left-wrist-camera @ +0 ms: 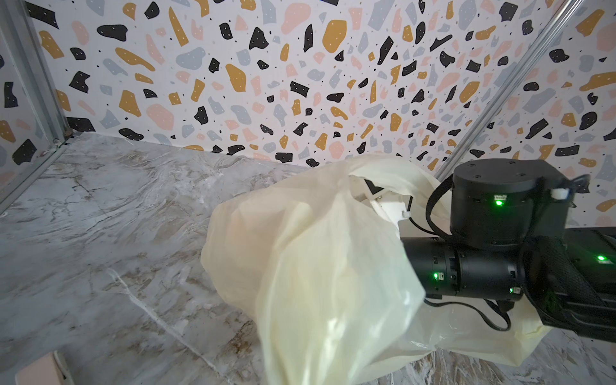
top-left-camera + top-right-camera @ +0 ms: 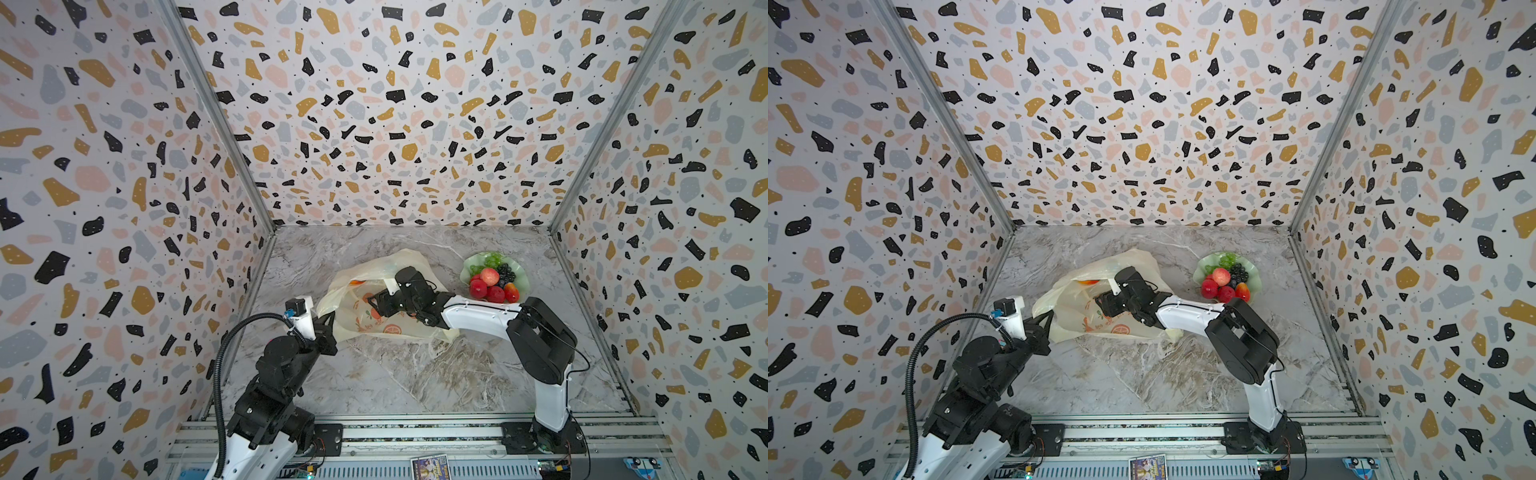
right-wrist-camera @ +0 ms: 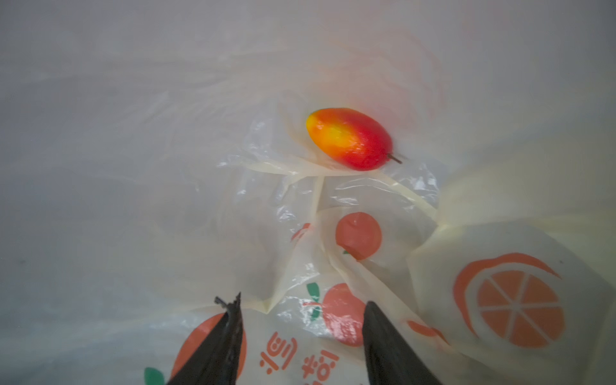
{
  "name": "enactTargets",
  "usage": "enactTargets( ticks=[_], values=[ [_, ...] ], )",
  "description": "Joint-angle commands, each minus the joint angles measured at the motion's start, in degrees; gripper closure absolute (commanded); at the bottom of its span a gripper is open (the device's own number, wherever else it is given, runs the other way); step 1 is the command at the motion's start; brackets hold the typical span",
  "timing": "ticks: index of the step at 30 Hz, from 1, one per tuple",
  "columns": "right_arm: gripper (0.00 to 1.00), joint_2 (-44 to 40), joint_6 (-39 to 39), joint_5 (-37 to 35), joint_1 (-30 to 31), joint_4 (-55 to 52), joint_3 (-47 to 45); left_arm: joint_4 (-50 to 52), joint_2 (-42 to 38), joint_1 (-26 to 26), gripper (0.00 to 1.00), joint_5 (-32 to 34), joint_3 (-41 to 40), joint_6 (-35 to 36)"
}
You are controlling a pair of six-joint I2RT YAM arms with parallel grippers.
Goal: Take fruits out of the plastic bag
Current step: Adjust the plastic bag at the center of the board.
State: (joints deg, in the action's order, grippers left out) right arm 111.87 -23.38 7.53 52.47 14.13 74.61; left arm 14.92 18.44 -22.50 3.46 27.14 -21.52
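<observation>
The cream-yellow plastic bag (image 2: 374, 328) (image 2: 1084, 307) lies crumpled on the marble table, mouth toward me. My left gripper (image 2: 330, 322) (image 2: 1050, 320) is shut on the bag's near-left edge; in the left wrist view the bag (image 1: 320, 266) covers its fingers. My right gripper (image 3: 301, 306) is inside the bag, open and holding nothing. A red-yellow mango-like fruit (image 3: 350, 138) lies on the plastic well ahead of its fingertips, apart from them. In both top views an orange bit of that fruit (image 2: 356, 282) (image 2: 1088, 281) shows at the bag's far side.
A pale green wavy dish (image 2: 469, 266) (image 2: 1203, 264) at the back right holds red apples (image 2: 478, 288), dark and green grapes and another mango-like fruit. My right arm (image 1: 483, 266) reaches across into the bag. Patterned walls close in three sides.
</observation>
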Motion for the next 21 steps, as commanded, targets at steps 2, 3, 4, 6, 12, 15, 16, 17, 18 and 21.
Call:
enactTargets(
  ticks=[2, 3, 4, 6, 12, 15, 16, 17, 18, 21],
  values=[
    [0.41, 0.5, -5.0, -1.5, 1.2, 7.0, -0.1, -2.3, 0.8, 0.4, 0.96, -0.5, -0.3, 1.2],
    [0.41, 1.2, -6.5, -1.5, 1.2, 8.4, 0.2, -2.3, 0.9, 0.4, 0.96, -0.6, -0.3, 1.1],
    [0.40, 1.9, -8.0, -1.8, 1.2, 9.4, 0.6, -2.3, 1.1, 0.4, 0.96, -0.7, -0.2, 1.1],
    [0.37, 3.8, -10.8, -2.8, 1.2, 9.9, 2.5, -2.3, 1.1, 0.3, 0.97, -1.0, -0.2, 1.3],
    [0.32, 12.1, -18.6, -5.6, 0.4, 9.5, 10.6, -2.4, 1.6, 0.4, 0.97, -1.5, -0.3, 1.2],
    [0.30, 15.9, -21.9, -6.4, -0.3, 9.6, 13.2, -2.4, 1.8, 0.4, 0.97, -2.0, -0.3, 1.4],
    [0.29, 16.9, -22.8, -6.6, -0.5, 9.8, 13.8, -2.5, 1.9, 0.3, 0.97, -2.0, -0.3, 1.5],
    [0.28, 17.7, -23.7, -6.8, -0.8, 10.1, 14.1, -2.4, 1.9, 0.4, 0.97, -2.1, -0.3, 1.4],
    [0.27, 18.4, -24.3, -7.1, -1.0, 10.5, 14.4, -2.4, 1.9, 0.3, 0.97, -2.2, -0.3, 1.4],
    [0.26, 19.6, -25.8, -8.4, -1.5, 12.2, 14.5, -2.6, 1.9, 0.3, 0.97, -2.4, -0.5, 1.4]
  ],
)
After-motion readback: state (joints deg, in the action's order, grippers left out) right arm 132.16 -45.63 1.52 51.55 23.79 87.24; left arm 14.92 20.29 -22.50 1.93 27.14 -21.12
